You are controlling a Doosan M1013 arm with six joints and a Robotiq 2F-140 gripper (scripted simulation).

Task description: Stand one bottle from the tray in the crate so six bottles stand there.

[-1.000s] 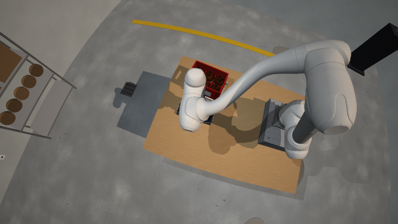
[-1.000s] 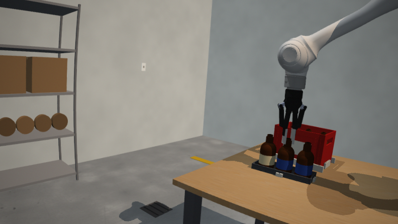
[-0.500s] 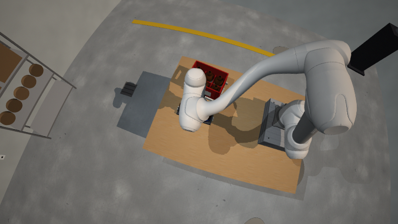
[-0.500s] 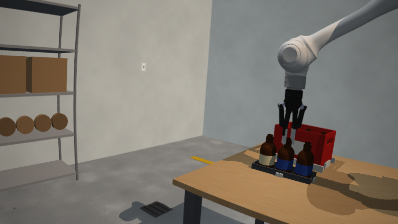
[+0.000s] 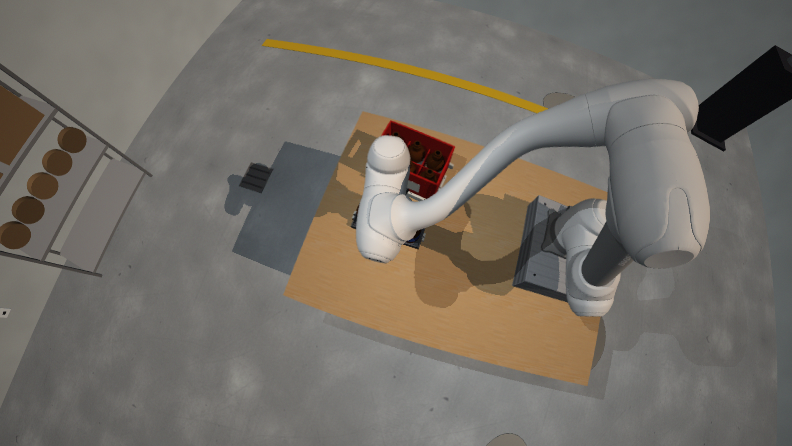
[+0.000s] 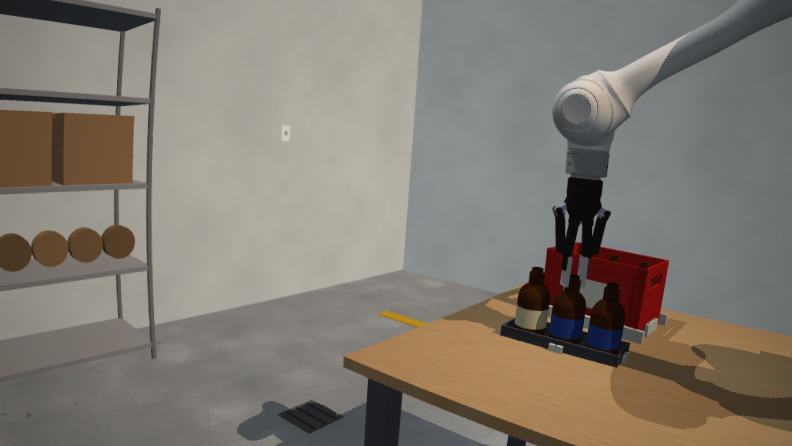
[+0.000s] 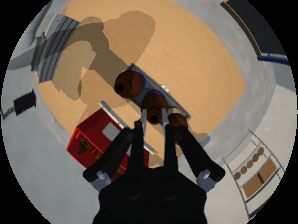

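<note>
Middle bottle gripped on the tray, its transfer still to do.
The jaws [image 6: 574, 277] are narrowed onto the neck of the middle bottle [image 6: 566, 327] [image 7: 154, 102], upright between two neighbours on the tray [image 5: 419, 245] [image 6: 536, 338] [image 7: 133, 67]. The crate's [image 5: 447, 165] [image 6: 653, 303] [image 7: 107, 121] full count is hidden; its near wall likely demands a high lift.

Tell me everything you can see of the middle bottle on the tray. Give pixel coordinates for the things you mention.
The middle bottle [image 6: 569, 303] [image 7: 154, 104] is brown, looks like glass, with rounded shoulders, a narrow neck and a blue label [image 6: 566, 327] [image 7: 156, 92] around its lower body. It stands upright in the dark tray [image 5: 418, 244] [image 6: 526, 335] [image 7: 152, 84], between the other two bottles. The fingers [image 6: 584, 271] are closed on its neck, one each side. Whether anything is inside it, I can't tell.
</note>
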